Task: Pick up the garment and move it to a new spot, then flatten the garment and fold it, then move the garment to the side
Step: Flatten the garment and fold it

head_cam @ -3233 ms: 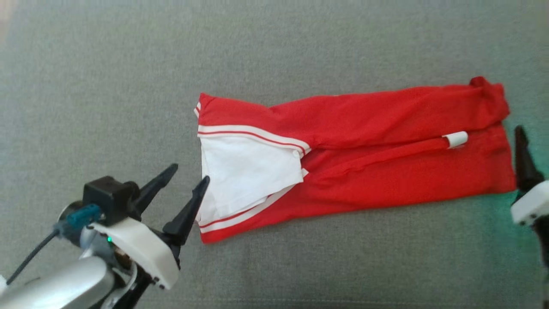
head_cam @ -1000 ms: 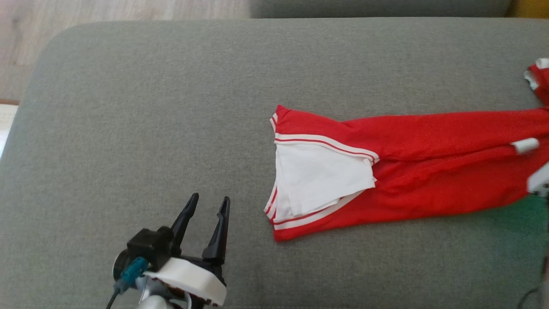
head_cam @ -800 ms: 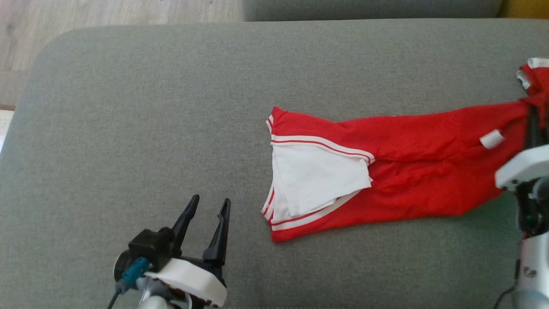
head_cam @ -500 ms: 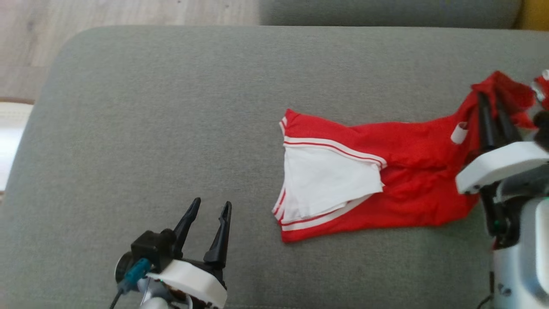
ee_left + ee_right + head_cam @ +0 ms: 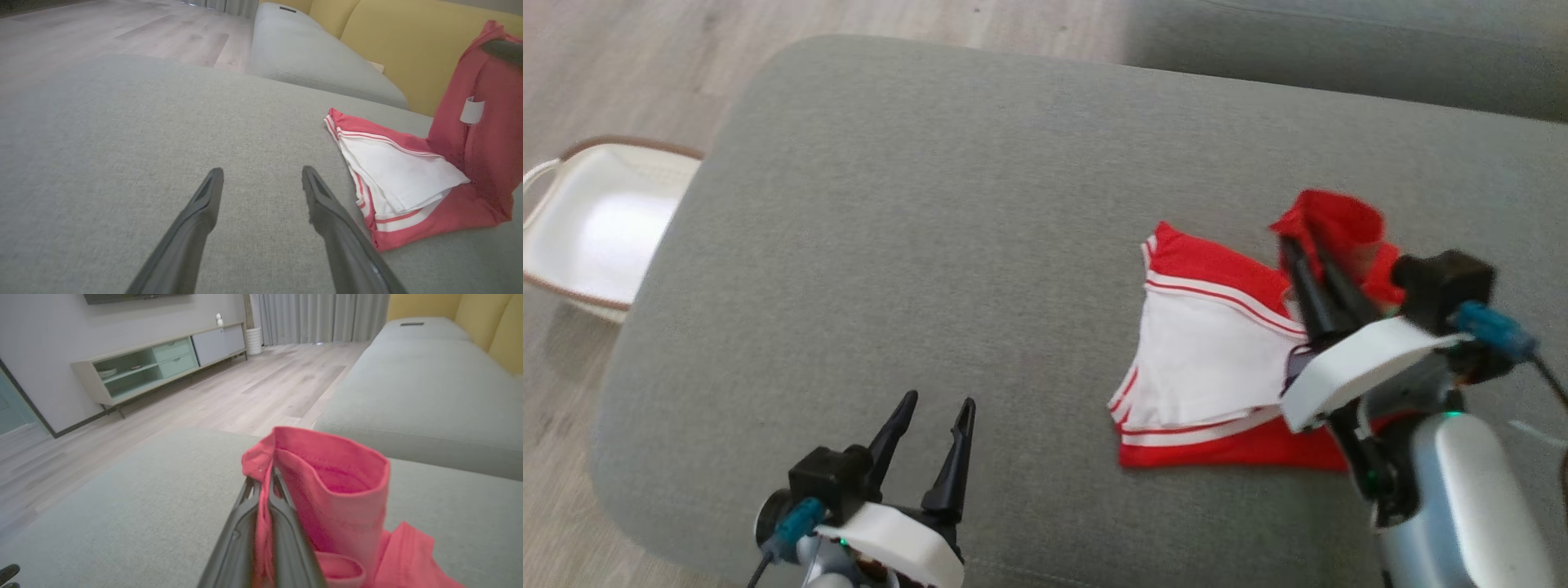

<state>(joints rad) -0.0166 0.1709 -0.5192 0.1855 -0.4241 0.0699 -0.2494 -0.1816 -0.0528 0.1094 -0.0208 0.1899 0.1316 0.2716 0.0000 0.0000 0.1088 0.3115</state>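
A red fabric garment with white stripes and a white panel lies on a grey fabric sofa cushion at the centre right of the head view, one end lifted off the cushion. The right end effector, dark fingers pressed together, pinches that raised red edge. The left end effector, fingers spread and empty, hovers at the lower centre over bare cushion; a white brown-rimmed basket sits at the left edge.
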